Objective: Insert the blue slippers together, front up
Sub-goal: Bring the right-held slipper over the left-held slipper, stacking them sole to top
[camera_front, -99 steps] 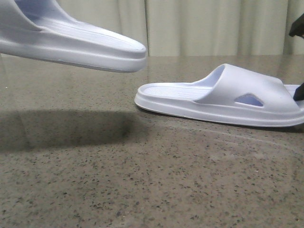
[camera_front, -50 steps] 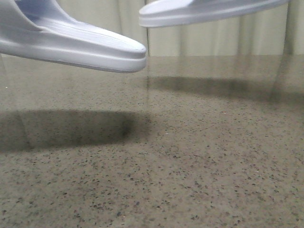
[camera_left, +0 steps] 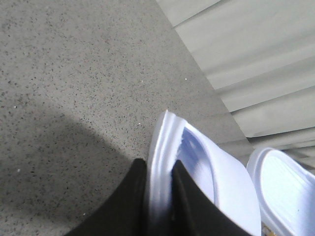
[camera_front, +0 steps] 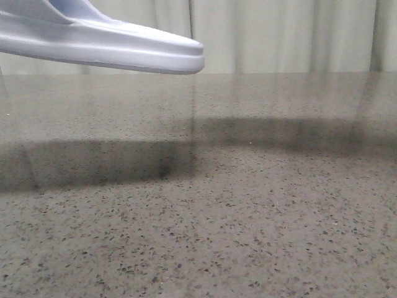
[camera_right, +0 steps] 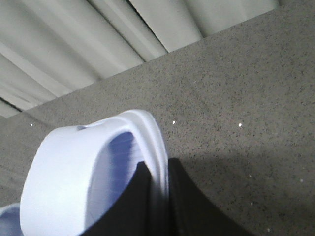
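Observation:
One pale blue slipper hangs in the air at the top left of the front view, heel end pointing right. In the left wrist view my left gripper is shut on this slipper's sole rim, with the other slipper close beside it. In the right wrist view my right gripper is shut on the second slipper's sole rim, held above the table. That slipper and both grippers are out of the front view.
The speckled brown stone table carries two dark shadows of the raised slippers. A pale pleated curtain hangs behind the table's far edge.
The right slipper has been lifted off the table at the right and has risen out of the front view. The left slipper has moved up and a little to the right.

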Motion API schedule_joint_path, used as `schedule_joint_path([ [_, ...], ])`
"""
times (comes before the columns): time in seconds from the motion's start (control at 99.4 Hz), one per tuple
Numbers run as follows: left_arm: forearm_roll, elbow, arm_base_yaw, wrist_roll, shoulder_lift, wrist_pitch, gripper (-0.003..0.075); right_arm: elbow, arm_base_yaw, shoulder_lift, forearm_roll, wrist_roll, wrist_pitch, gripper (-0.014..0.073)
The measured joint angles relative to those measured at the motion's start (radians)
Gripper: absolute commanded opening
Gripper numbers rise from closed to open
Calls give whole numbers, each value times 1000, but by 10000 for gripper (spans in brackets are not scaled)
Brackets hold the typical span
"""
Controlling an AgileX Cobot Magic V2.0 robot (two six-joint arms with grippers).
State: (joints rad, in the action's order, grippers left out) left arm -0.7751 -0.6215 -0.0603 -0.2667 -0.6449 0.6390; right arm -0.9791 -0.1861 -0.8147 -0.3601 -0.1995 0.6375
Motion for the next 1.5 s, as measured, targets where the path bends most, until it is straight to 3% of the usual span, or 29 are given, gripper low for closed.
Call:
schedule_joint_path([
  [0.372, -321, 0, 0, 267, -96, 11, 16, 0, 0, 16, -269, 226, 94, -107],
  [0.835, -581, 0, 0, 457, -136, 87, 16, 0, 0, 10, -284, 277, 91, -107],
  [1.076, -745, 0, 0, 542, -136, 117, 16, 36, 2, 2, -305, 280, 16, -107],
  [1.499, -815, 0, 0, 562, -141, 154, 16, 229, 2, -2, -452, 330, -158, -107],
])
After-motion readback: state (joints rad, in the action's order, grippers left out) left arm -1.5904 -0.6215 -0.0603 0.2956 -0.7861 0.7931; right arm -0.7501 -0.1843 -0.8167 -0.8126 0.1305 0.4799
